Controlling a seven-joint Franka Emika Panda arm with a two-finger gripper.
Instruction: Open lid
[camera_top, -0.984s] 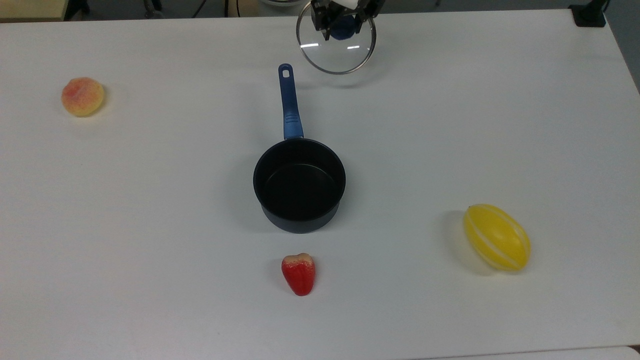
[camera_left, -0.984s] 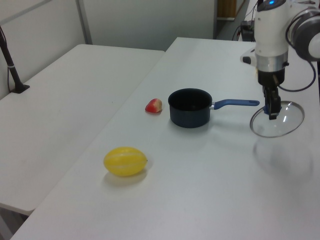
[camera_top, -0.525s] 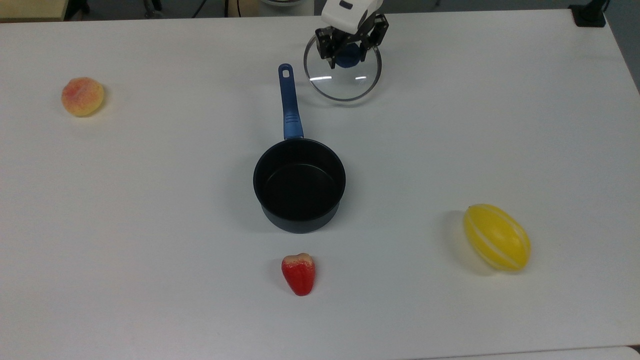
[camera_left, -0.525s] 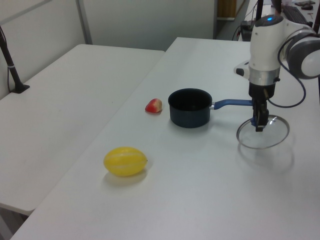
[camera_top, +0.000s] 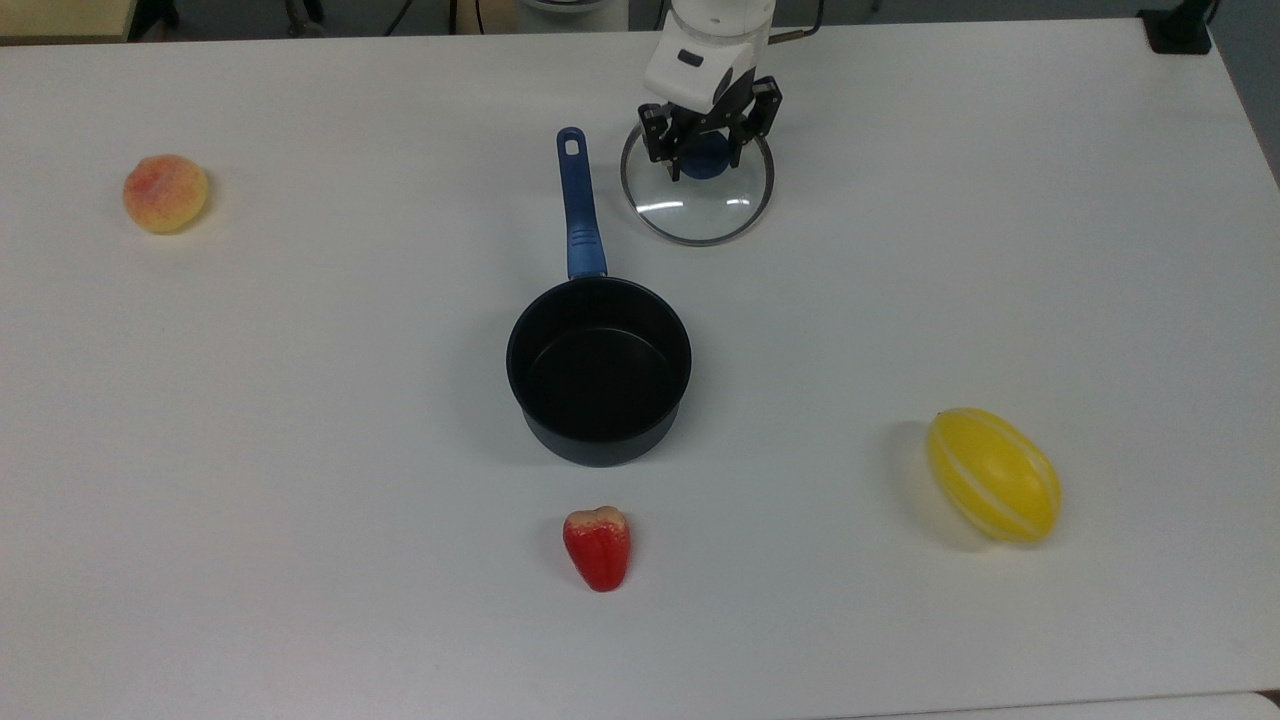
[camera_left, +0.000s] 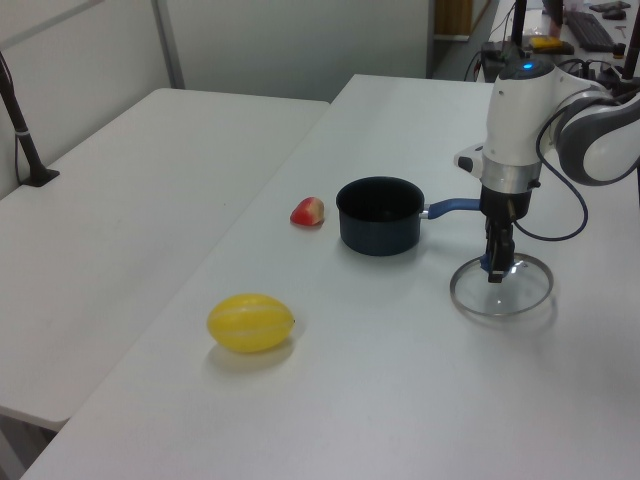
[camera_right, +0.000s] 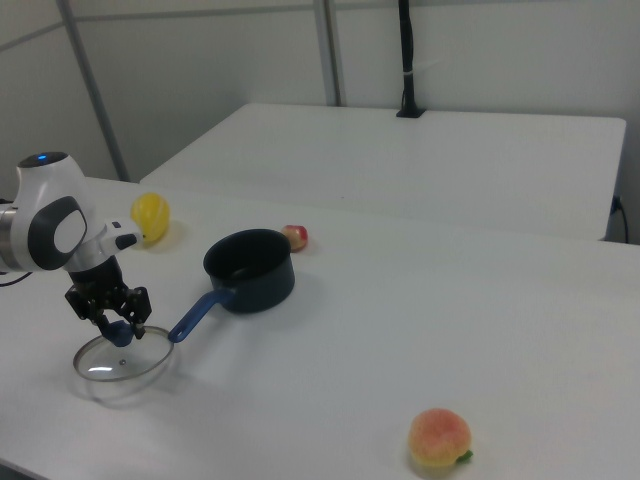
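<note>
Lid (camera_top: 700, 205) off saucepan (camera_top: 598, 370), seemingly tabled

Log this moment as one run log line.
task: open lid | lid: off saucepan, on or near table beside its handle | gripper: at blue knob | saucepan: empty

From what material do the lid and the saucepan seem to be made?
The lid: probably clear glass, as the white table shows through it and it carries bright reflections, with a thin metallic rim and an opaque blue knob, perhaps plastic. The saucepan: likely metal with a dark matt coating, judging by its dull black inside; its blue handle looks plastic.
</note>
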